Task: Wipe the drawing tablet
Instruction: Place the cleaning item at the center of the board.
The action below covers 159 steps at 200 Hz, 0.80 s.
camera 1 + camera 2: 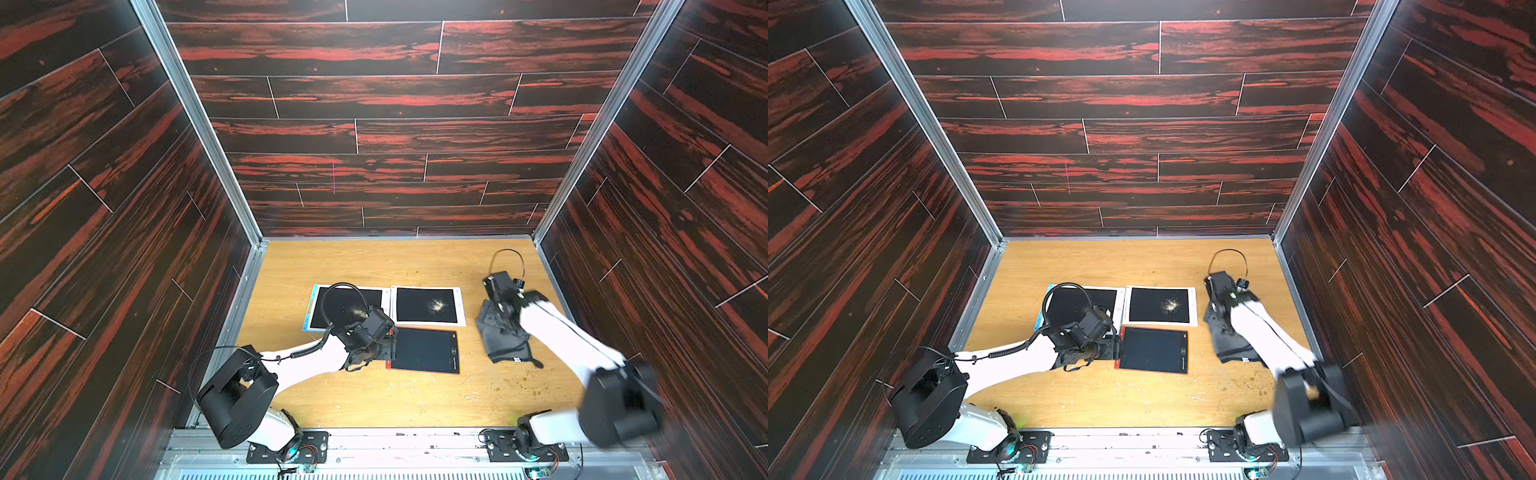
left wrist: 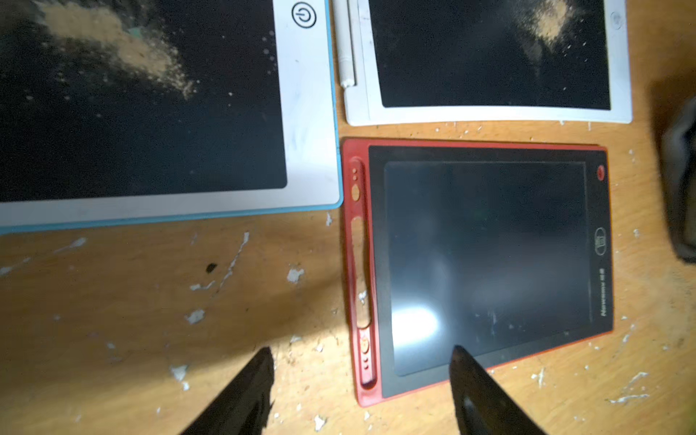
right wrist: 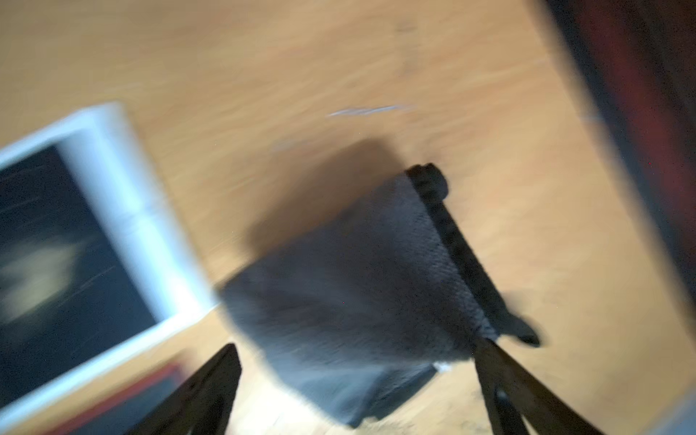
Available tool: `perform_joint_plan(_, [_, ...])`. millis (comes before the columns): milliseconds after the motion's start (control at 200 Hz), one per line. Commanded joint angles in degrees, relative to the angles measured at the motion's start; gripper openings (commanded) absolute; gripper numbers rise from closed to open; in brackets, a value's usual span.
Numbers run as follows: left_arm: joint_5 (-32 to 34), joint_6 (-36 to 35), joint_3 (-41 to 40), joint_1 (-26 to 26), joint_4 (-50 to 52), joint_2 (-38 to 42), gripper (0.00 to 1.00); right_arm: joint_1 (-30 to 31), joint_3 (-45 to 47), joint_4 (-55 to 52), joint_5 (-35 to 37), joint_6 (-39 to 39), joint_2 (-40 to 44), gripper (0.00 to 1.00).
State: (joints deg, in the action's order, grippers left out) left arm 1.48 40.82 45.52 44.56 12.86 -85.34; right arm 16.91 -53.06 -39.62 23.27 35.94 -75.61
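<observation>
Seems partly done: red tablet [image 1: 424, 349] clean at surface [image 1: 374, 266] centre; powder [image 1: 436, 306] on blue tablet [image 1: 345, 303] at 10 o'clock, white tablet [image 1: 428, 320] at 12; cloth [image 1: 498, 345] at 3 o'clock, loose under wide-open right jaws; left jaws apart, empty.

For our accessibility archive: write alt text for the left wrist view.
A red-framed drawing tablet with a clean dark screen lies on a scuffed wooden table, the open left gripper straddling its slotted edge. Next to it lie a blue-edged white tablet and an all-white tablet, both screens dusted with tan powder.
</observation>
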Motion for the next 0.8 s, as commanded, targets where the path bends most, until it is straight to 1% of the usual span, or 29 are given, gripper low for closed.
perform_joint_plan(0, [-2.7,1.1,-1.7,-1.0,-2.4,-0.8,0.75,-0.1,8.0,11.7,-25.8,-8.2,6.6,0.91])
perform_joint_plan(30, [-3.1,1.3,-2.0,-1.2,-3.0,-1.2,0.75,-0.1,10.5,13.7,-29.8,-8.3,8.2,0.95])
perform_joint_plan(60, [-3.6,1.7,-2.3,-1.3,-3.7,-1.5,0.75,-0.1,12.4,15.3,-32.2,-7.8,9.8,0.98])
perform_joint_plan(175, [-5.4,2.9,-3.0,-1.5,-6.1,-3.0,0.75,-0.1,16.5,17.2,-33.1,-6.4,12.6,0.99])
perform_joint_plan(235, [-5.8,3.5,-3.3,-1.5,-7.1,-3.5,0.75,0.0,18.1,19.5,-37.2,-6.8,13.1,0.99])
perform_joint_plan(406, [-6.0,4.2,-3.3,-1.5,-8.5,-5.1,0.75,0.2,21.2,25.3,-49.7,-5.0,9.6,0.98])
perform_joint_plan(446, [-6.1,4.3,-3.2,-1.5,-8.8,-5.3,0.75,0.3,21.7,26.3,-50.7,-4.6,8.3,0.98])
perform_joint_plan(521, [-6.1,4.6,-3.2,-1.5,-9.2,-5.6,0.75,0.3,22.5,27.3,-50.5,-4.2,6.6,0.98])
perform_joint_plan(556, [-6.1,4.7,-3.1,-1.5,-9.2,-5.8,0.75,0.3,22.4,26.6,-49.0,-4.3,6.1,0.98])
perform_joint_plan(601, [-6.0,4.6,-2.9,-1.5,-9.0,-5.8,0.75,0.2,21.3,23.2,-44.2,-4.5,5.6,0.98])
perform_joint_plan(611, [-6.0,4.7,-2.9,-1.6,-9.0,-5.8,0.75,0.2,21.0,22.0,-41.5,-4.6,5.6,0.98])
perform_joint_plan(616, [-6.0,4.6,-2.8,-1.5,-8.9,-5.8,0.75,0.2,20.7,21.4,-38.9,-4.6,5.6,0.98])
perform_joint_plan(621, [-6.0,4.6,-2.8,-1.6,-8.9,-5.8,0.75,0.1,20.6,20.9,-38.9,-4.5,5.6,0.98])
perform_joint_plan(636, [-6.0,4.5,-2.7,-1.5,-8.8,-5.8,0.75,0.0,19.9,18.9,-35.7,-4.4,5.7,0.99])
perform_joint_plan(676, [-6.1,4.4,-2.5,-1.5,-8.4,-5.8,0.75,-0.5,18.1,14.0,-24.9,-3.4,6.3,0.99])
perform_joint_plan(706, [-6.1,4.3,-2.5,-1.5,-8.3,-5.7,0.75,-1.7,17.0,11.5,-19.7,-3.0,7.2,0.99])
perform_joint_plan(736, [-6.1,4.3,-2.5,-1.5,-8.2,-5.6,0.75,-3.5,16.2,9.8,-17.4,-3.0,8.2,0.99])
perform_joint_plan(792, [-5.8,4.1,-2.5,-1.5,-8.0,-5.4,0.75,-7.2,15.0,8.1,-16.4,-2.8,10.5,0.99])
